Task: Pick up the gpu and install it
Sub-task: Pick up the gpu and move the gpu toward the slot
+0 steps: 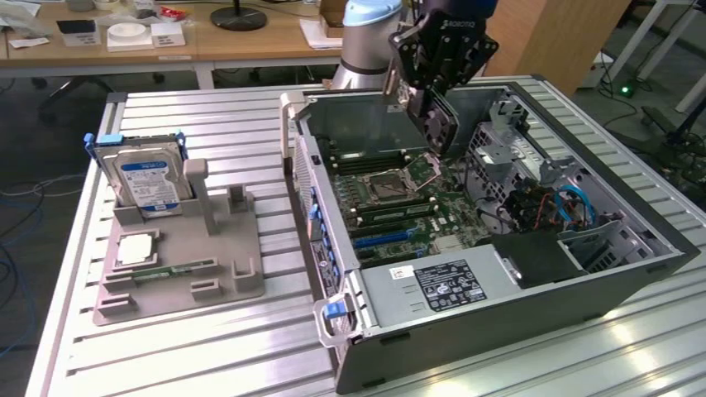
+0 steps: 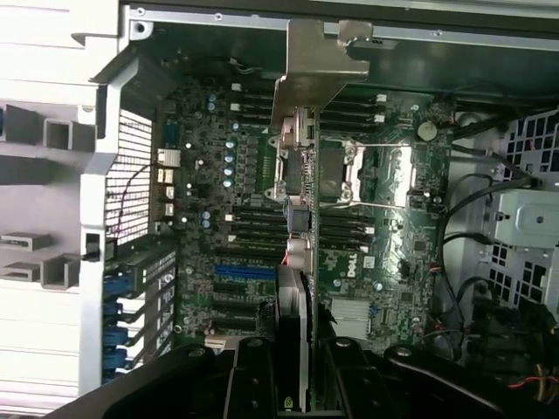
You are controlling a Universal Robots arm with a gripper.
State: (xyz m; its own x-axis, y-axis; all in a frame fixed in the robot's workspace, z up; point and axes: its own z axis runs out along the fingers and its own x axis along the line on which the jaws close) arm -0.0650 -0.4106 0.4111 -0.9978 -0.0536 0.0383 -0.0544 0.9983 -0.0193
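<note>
Gripper, exterior view: gripper (image 1: 425, 93) hangs above the open computer case (image 1: 617, 277); jaws drawn narrow, clamped on the gpu (image 1: 439, 124)
Gpu, exterior view: held on edge and tilted, in the air over the motherboard (image 1: 403, 203); seated in no slot that I can make out
Bench, exterior view: hard drive (image 1: 144, 178) stands in the grey holder (image 1: 226, 285), well apart on the exterior view's left
Gpu, wrist view: gpu (image 2: 295, 236) seen edge-on between the fingers (image 2: 253, 375); silvery bracket (image 2: 313, 61) at one end
Slots, wrist view: blue slot (image 2: 244, 271) lies just beside the card; the card's length appears to run crosswise to it
Care: as I judge it, the card's edge should lie along its slot, with the bracket toward the wall with the blue latches (image 2: 118, 305), before any pressing; descent straight, no twist; a tilted card could jam a corner or scrape the board
</note>
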